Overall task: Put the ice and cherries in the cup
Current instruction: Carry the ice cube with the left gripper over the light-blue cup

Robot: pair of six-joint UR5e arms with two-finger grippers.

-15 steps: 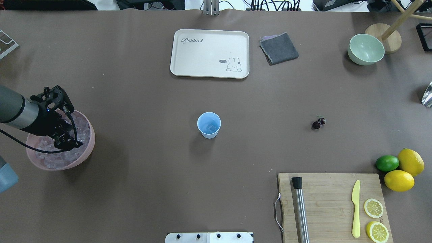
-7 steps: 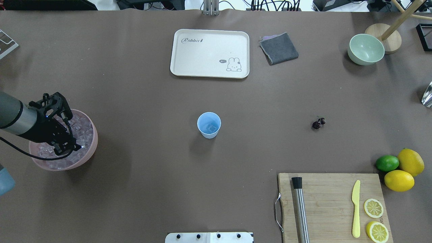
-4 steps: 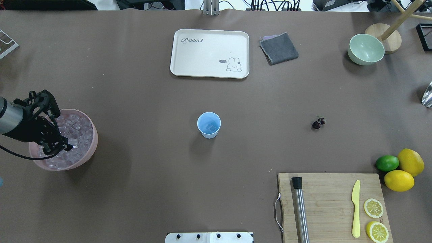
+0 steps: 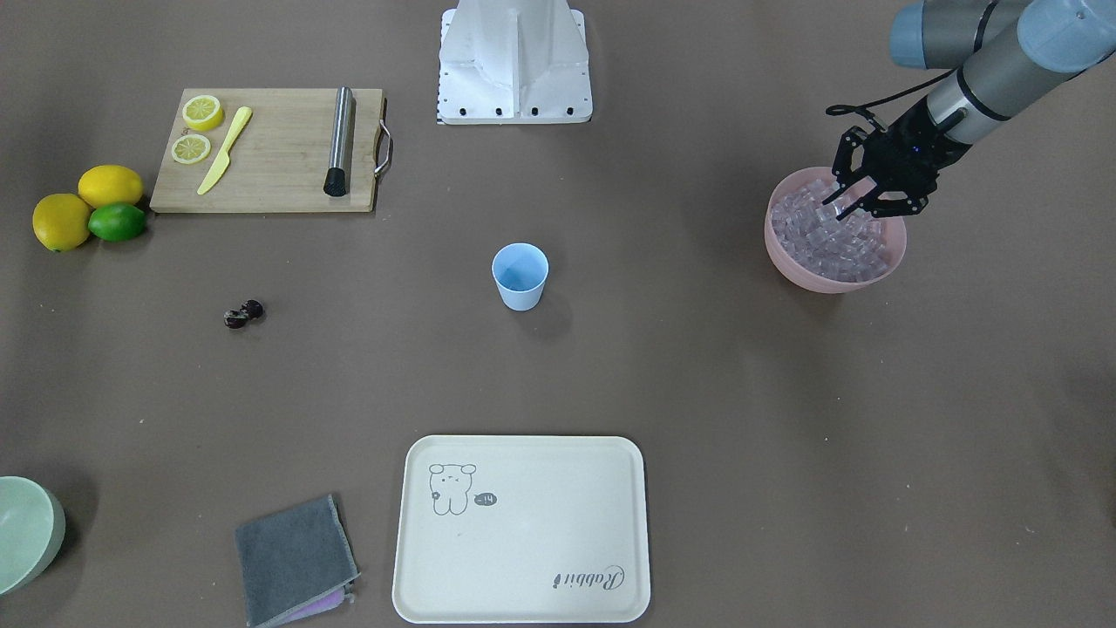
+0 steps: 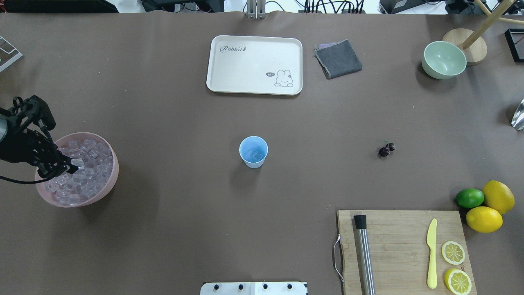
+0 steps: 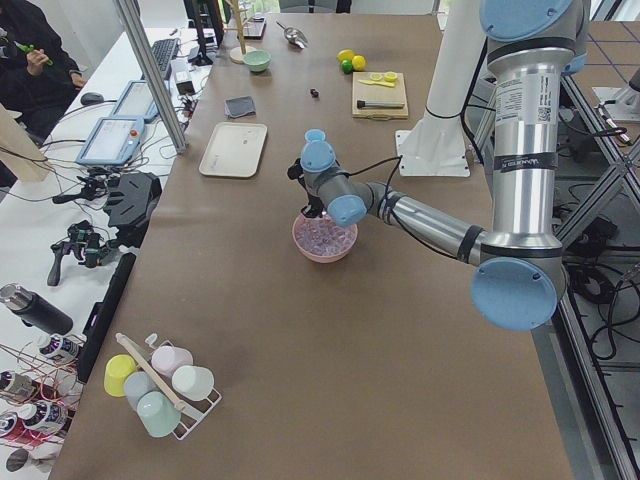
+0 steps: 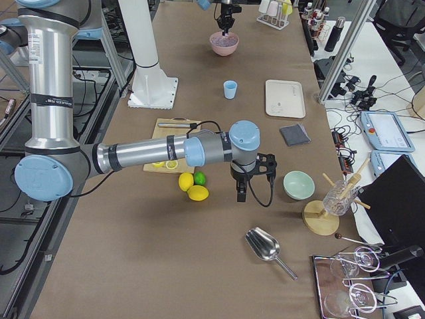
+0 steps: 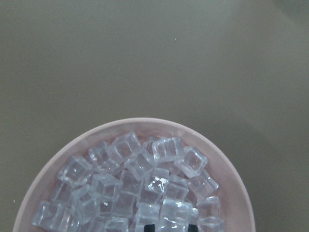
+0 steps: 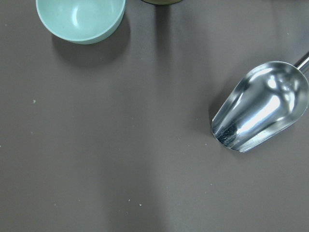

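The light blue cup stands upright mid-table, also in the front view, with one ice cube inside. The cherries lie on the table to its right, untouched. A pink bowl at the left holds many ice cubes. My left gripper hangs over the bowl's left side, shut on one ice cube seen between its tips in the left wrist view. My right gripper shows only in the exterior right view, near the pale green bowl; it is open.
A cream tray and grey cloth lie at the back. The pale green bowl is at the back right. A cutting board holds a muddler, knife and lemon slices. Lemons and a lime sit beside it. A metal scoop lies near my right gripper.
My left gripper has come up out of the ice in the pink bowl and shifted toward the view's left edge, with a cube at its tips. Cup and cherries have not moved.
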